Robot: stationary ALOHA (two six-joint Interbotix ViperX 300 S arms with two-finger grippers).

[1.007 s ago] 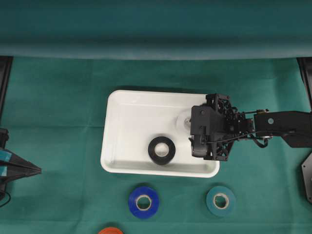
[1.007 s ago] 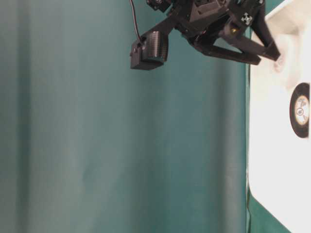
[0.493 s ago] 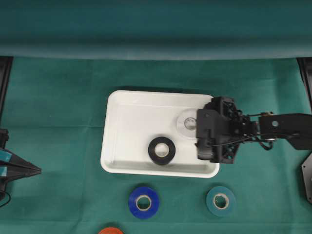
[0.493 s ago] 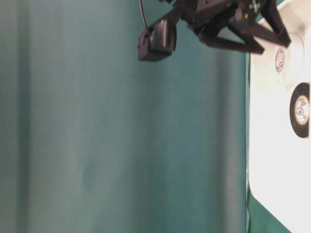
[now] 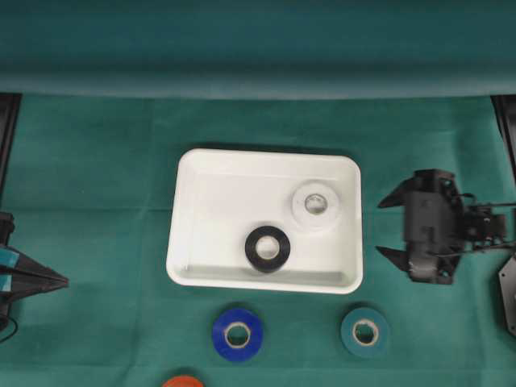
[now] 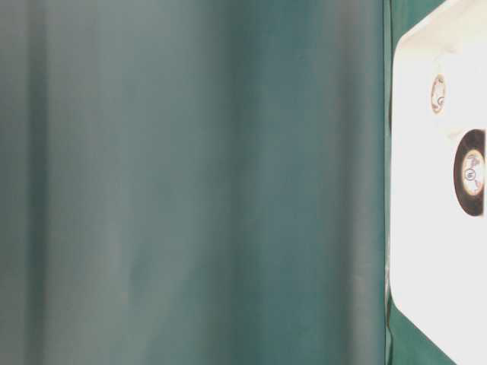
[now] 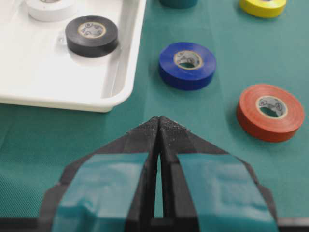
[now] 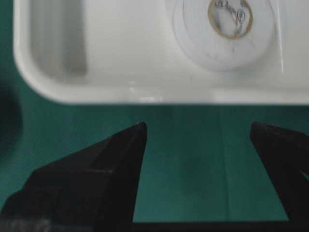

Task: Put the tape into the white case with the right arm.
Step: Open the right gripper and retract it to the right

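The white case (image 5: 184, 242) lies mid-table with a white tape roll (image 5: 315, 205) and a black tape roll (image 5: 267, 248) flat inside it. My all-black right gripper (image 5: 380, 228) is open and empty, just right of the case and apart from it. In the right wrist view its fingers (image 8: 198, 126) spread over green cloth, with the case rim (image 8: 145, 94) and the white roll (image 8: 231, 29) ahead. My left gripper (image 5: 64, 281), with light-blue bands, is shut at the far left; in its wrist view the tips (image 7: 159, 119) meet.
A blue roll (image 5: 237, 334), a teal roll (image 5: 365, 331) and an orange roll (image 5: 182, 381) lie on the cloth in front of the case. A yellow roll (image 7: 263, 6) shows in the left wrist view. A rolled green backdrop runs along the back.
My right gripper has drawn back to the right out of the case, open, and the white roll stays lying in the case. The left arm has not moved.
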